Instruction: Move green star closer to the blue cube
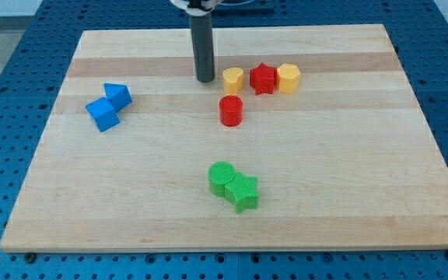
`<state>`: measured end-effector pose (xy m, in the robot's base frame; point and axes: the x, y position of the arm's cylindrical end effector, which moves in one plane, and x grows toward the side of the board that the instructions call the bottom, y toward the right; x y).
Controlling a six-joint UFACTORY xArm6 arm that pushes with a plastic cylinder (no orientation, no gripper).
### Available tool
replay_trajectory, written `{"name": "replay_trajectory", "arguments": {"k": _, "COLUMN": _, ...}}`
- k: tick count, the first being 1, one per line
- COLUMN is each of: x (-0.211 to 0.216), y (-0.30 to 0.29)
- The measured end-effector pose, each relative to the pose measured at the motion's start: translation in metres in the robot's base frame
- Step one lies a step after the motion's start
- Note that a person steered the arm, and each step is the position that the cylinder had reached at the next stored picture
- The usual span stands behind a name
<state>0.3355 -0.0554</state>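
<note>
Our tip [205,80] held nothing, sat near view's top beside yellow heart [232,79]. Green plastic star [244,192] touched green cylinder [222,178], well apart from blue plastic cube [102,113]; leftward push judged necessary.

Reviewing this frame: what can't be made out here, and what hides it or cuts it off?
- Arm: cut off by the view's top; only the rod and my tip show, left of the yellow heart.
- Green cylinder and green star: pressed together, so where one ends and the other starts is hard to tell.
- Two blue blocks: also touching; which one is the blue cube is unclear.
- Board: all four edges show.
</note>
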Motion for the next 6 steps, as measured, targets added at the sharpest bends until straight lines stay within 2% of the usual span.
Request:
{"name": "replay_trajectory", "arguments": {"k": 1, "x": 0.03, "y": -0.002}}
{"name": "replay_trajectory", "arguments": {"k": 2, "x": 0.042, "y": 0.007}}
{"name": "replay_trajectory", "arguments": {"k": 6, "x": 0.039, "y": 0.04}}
